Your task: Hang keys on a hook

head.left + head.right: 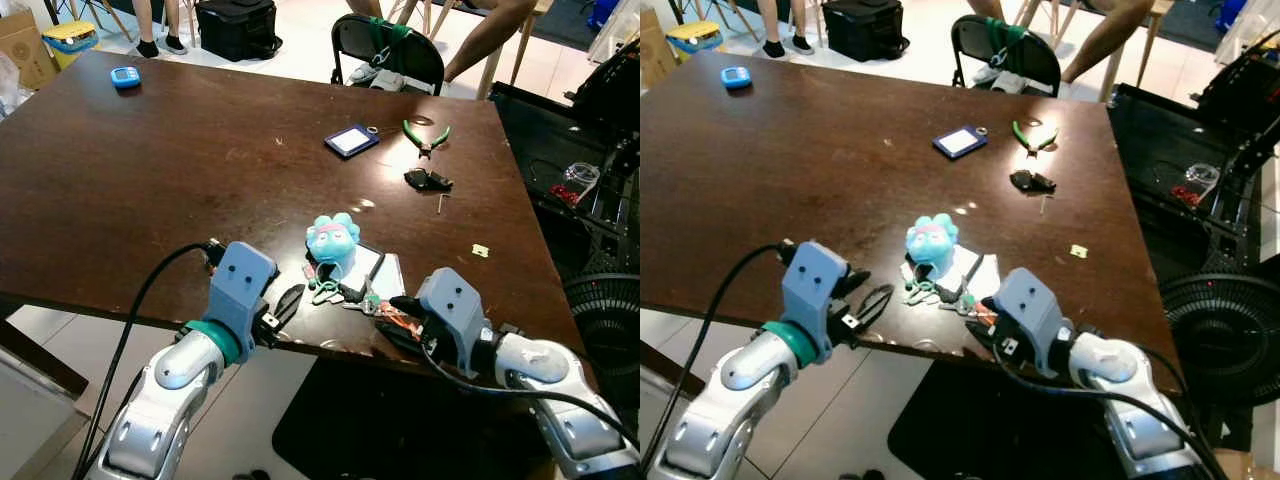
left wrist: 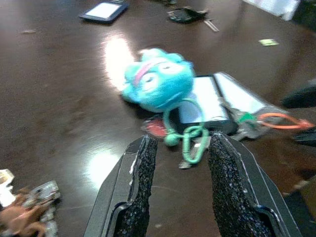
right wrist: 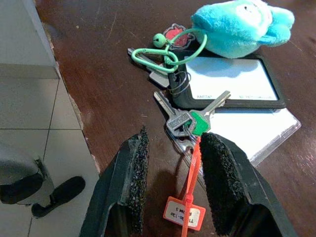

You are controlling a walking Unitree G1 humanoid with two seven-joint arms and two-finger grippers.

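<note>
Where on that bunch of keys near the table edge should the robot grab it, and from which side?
Probably by the key heads, where the silver and green-capped keys meet the orange tag strap. They lie flat near the table's front edge, and the open right gripper already straddles the strap there, so coming in from the edge side, fingers either side of the heads, looks simplest.

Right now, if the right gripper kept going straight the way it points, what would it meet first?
Probably the keys with the orange tag strap lying between the open right gripper's fingers; the card holder lies beyond. Depth is uncertain.
</note>
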